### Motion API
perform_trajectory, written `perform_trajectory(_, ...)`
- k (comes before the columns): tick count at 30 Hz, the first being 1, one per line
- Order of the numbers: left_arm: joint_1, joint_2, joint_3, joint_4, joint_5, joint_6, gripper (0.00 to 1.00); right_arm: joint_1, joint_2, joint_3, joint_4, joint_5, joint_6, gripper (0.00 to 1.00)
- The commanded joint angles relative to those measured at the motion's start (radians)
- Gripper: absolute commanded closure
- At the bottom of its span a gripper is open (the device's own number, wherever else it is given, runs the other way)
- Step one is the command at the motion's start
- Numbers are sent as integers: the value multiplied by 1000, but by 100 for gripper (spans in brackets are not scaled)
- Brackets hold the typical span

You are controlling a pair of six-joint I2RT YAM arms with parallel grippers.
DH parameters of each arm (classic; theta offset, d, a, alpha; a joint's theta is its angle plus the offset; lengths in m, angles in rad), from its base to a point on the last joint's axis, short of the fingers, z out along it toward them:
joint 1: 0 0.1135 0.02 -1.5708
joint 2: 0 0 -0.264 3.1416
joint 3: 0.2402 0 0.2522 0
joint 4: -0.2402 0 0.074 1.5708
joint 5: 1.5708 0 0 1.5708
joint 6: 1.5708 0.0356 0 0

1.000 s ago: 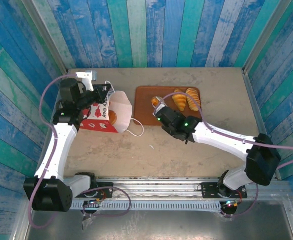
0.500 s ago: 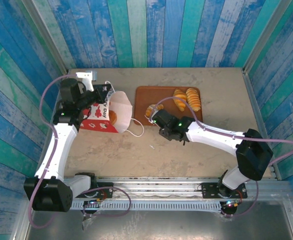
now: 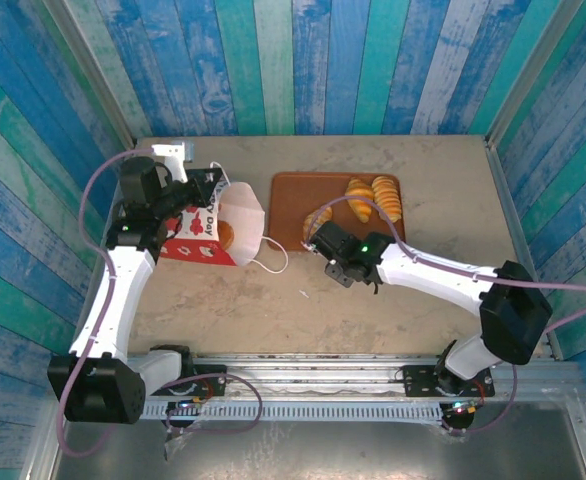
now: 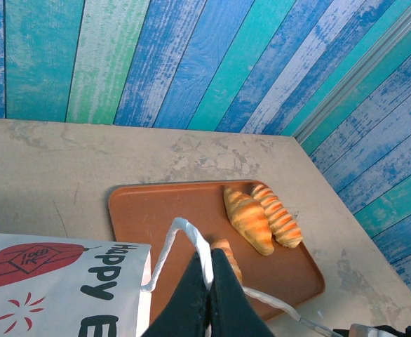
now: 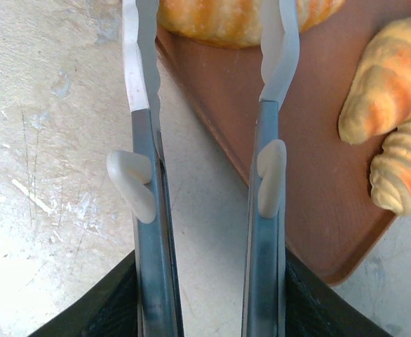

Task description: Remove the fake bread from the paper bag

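Observation:
The paper bag (image 3: 208, 232) lies on its side left of the tray, its mouth facing right, and a golden bun (image 3: 227, 236) shows inside it. My left gripper (image 4: 210, 256) is shut on the bag's white cord handle (image 4: 184, 232) and holds it up. My right gripper (image 5: 209, 302) holds metal tongs (image 5: 146, 210) whose white tips stand apart over the tray's near-left corner. A piece of fake bread (image 5: 226, 17) lies on the tray just beyond those tips. A croissant (image 3: 358, 203) and a ridged loaf (image 3: 386, 198) lie further back.
The flat brown tray (image 3: 293, 195) sits at the middle back of the beige table. The bag's second cord handle (image 3: 271, 262) loops onto the table to the right of the bag. Blue plank walls close in the back and both sides.
The right arm lowered the tongs with a pastry to the tray's near-left part. The tongs spread apart and the pastry now lies on the tray. The left arm stayed still.

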Motion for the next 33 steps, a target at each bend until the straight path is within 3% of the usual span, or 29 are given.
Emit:
perform_trajectory(1,2,-4,8,35,10,-2,100,-8,-49,-2,-59,32,58,53)
perform_trajectory(6,1,-10,4,32,9,2,100,-26,-95,25,-106,-3,161,53)
perform_trajectory(13,2,-19,-12,43,13,-5,100,-103,-75,127,-160,-199,517,51)
perform_trajectory(16,2,-19,-15,47,22,-4,100,-109,-18,149,-158,-246,591,50)
perform_trajectory(21,3,-14,-14,42,34,4,100,-106,70,186,-141,-289,643,48)
perform_trajectory(33,2,-10,-17,45,35,2,100,-111,133,217,-168,-236,602,48)
